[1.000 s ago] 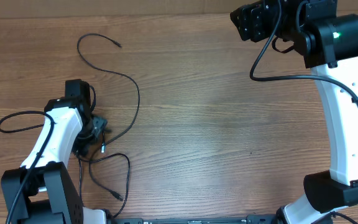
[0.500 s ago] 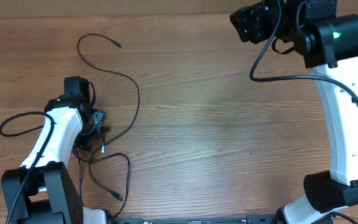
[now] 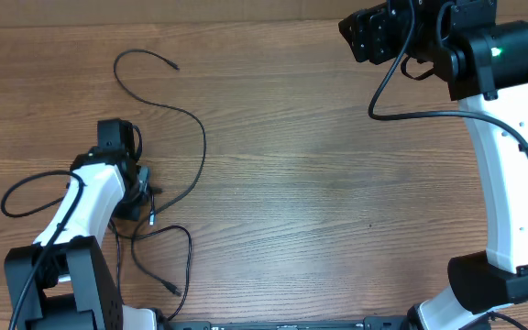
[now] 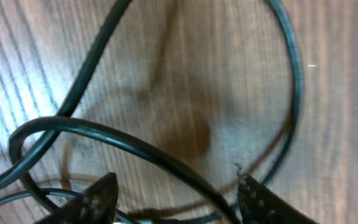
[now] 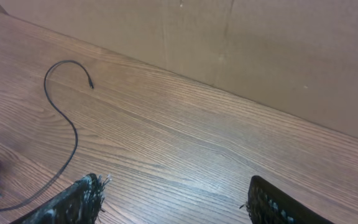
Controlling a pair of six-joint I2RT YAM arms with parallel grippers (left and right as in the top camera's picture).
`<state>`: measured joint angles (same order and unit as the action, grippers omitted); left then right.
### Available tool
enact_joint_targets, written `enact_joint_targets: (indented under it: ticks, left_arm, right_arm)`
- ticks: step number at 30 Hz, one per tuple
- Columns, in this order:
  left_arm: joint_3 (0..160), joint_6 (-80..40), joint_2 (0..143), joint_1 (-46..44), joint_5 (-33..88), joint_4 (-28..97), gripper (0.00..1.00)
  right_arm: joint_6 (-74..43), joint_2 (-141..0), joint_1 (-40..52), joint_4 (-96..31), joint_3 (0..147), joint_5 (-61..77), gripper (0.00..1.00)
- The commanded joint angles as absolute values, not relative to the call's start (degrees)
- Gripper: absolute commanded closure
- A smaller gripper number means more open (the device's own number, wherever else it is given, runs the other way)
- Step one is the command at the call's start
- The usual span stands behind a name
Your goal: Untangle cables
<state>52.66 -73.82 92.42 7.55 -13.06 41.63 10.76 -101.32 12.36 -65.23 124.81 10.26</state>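
The left gripper (image 4: 179, 200) shows only its two fingertips, at the bottom edge of the left wrist view. They stand apart, and one strand of the cables (image 4: 298, 81) crosses the gap, close to the right-hand tip. The frame cuts off there, so whether the strand touches that tip cannot be told. From overhead this gripper is mostly hidden under its own wrist, and its jaws cannot be read in that view. The overhead view does give what the close one lacks: the cables lie on the left part of the bench (image 3: 337, 183). One strand loops toward the far left corner and another curls down to the near edge.

The right gripper (image 5: 176, 202) has its jaws spread with nothing between them, over bare wood near the far right corner. Its camera catches the far strand's plug (image 5: 91, 84) from the side, along with a cardboard wall (image 5: 260, 50) behind the bench.
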Motion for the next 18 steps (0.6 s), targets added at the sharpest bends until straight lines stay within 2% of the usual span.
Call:
enact_joint_targets:
  ticks: [1,5,11,16,18]
  left_arm:
    - [51.1,-74.7,92.6,7.5,-14.7,40.3,0.96]
    - [52.8,-61.1,92.6,6.3,-9.1,32.7,0.96]
    - [66.3,-44.9,92.5,1.0,-1.5,33.1,0.96]
    - [81.3,-23.4,92.5,-6.0,17.8,32.6,0.96]
    - [86.2,-20.0,92.5,-9.1,21.8,33.5,0.96]
  right_arm:
    - [10.7,-100.9,12.3,-65.2,124.9,10.6,0.26]
    - [10.7,-100.9,12.3,-65.3,124.9,10.6,0.27]
    - [10.7,-100.9,12.3,-66.2,124.9,10.6,0.27]
    - [10.4,-100.9,12.3,-66.8,124.9,10.6,0.30]
    - [9.7,-100.9,12.2,-66.7,124.9,10.5,0.31]
